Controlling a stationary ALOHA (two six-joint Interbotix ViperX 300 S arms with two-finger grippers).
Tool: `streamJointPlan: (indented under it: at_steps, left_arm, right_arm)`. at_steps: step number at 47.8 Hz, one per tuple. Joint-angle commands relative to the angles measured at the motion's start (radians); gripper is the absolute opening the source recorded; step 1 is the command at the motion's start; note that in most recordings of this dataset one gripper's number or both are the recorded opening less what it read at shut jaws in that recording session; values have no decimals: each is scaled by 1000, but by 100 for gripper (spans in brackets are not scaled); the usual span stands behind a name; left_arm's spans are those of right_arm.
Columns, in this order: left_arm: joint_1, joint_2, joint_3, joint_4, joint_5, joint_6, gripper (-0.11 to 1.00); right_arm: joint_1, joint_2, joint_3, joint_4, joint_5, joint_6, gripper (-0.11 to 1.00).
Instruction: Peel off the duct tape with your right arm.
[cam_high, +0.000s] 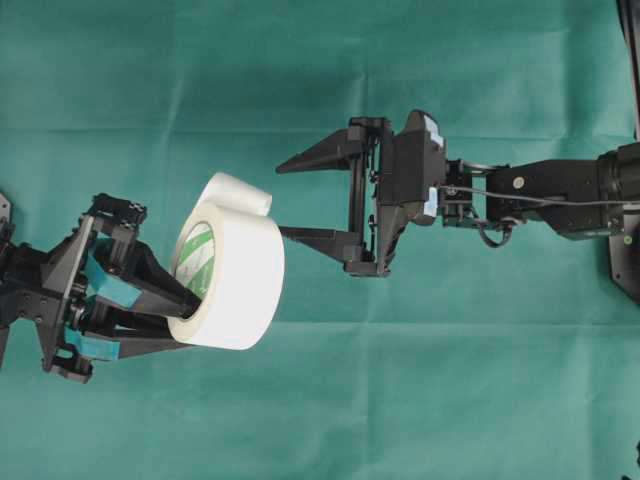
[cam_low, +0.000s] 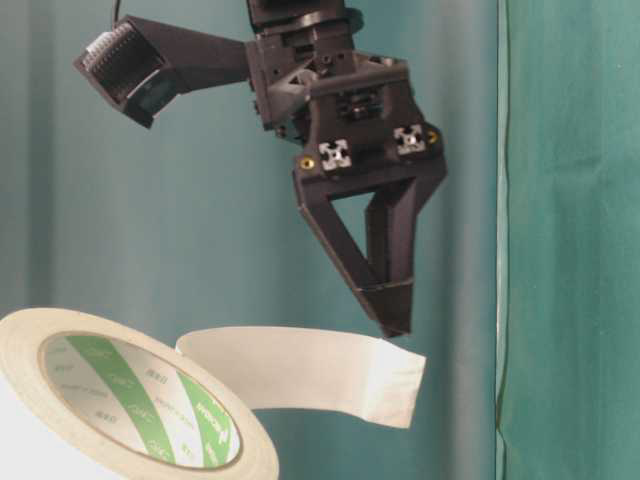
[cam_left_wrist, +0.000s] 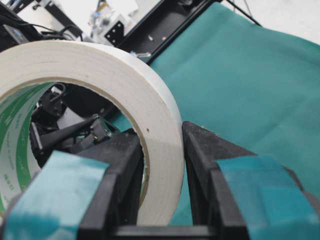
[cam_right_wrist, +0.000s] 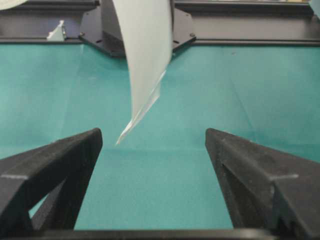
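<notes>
The duct tape (cam_high: 238, 280) is a wide white roll with a green-and-white striped core, held off the green cloth at the left. My left gripper (cam_high: 190, 318), with teal patches on its fingers, is shut on the roll's wall (cam_left_wrist: 167, 150), one finger inside the core and one outside. A short loose end (cam_high: 238, 190) curls off the roll toward the right arm. My right gripper (cam_high: 282, 200) is open just right of that end, not touching it. In the right wrist view the loose end (cam_right_wrist: 145, 55) hangs ahead of the open right gripper (cam_right_wrist: 152, 134), nearer the left finger (cam_right_wrist: 75, 150).
Green cloth (cam_high: 420, 380) covers the table. The right arm's wrist and forearm (cam_high: 540, 190) stretch in from the right edge. A black frame and base (cam_right_wrist: 230, 22) run along the table's far side in the right wrist view.
</notes>
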Motion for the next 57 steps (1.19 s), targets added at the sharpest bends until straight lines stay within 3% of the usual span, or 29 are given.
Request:
streamJointPlan:
  at_steps: [1,14,20,24,32,38,46,57]
  left_arm:
    - [3,-8,-20,2,-18,2,21]
    - [3,-8,-21,2,-18,2,21]
    - [3,-8,-21,2,-18,2,21]
    - [3,-8,-21,2,-18,2,21]
    - [3,-8,-21,3,-18,5,21]
    - [3,-8,-21,2,-18,5,21]
    - [3,-9,-23,3,-18,5,21]
    - [3,-15,-23,3,-18,8,21]
  right_arm:
    - [3,-6,-25,3,-9,2,71]
    - [3,3,-40,3,-9,2,71]
    - [3,11,-46,3,-9,18,65]
    - [3,15,-49,5,-9,40,56]
    - [3,23,-55,5,-9,57,18]
    - [3,29,-64,3,-9,58,1]
    - [3,40,-67,3,-9,58,-9]
    - [3,40,-63,2,-9,60,-9]
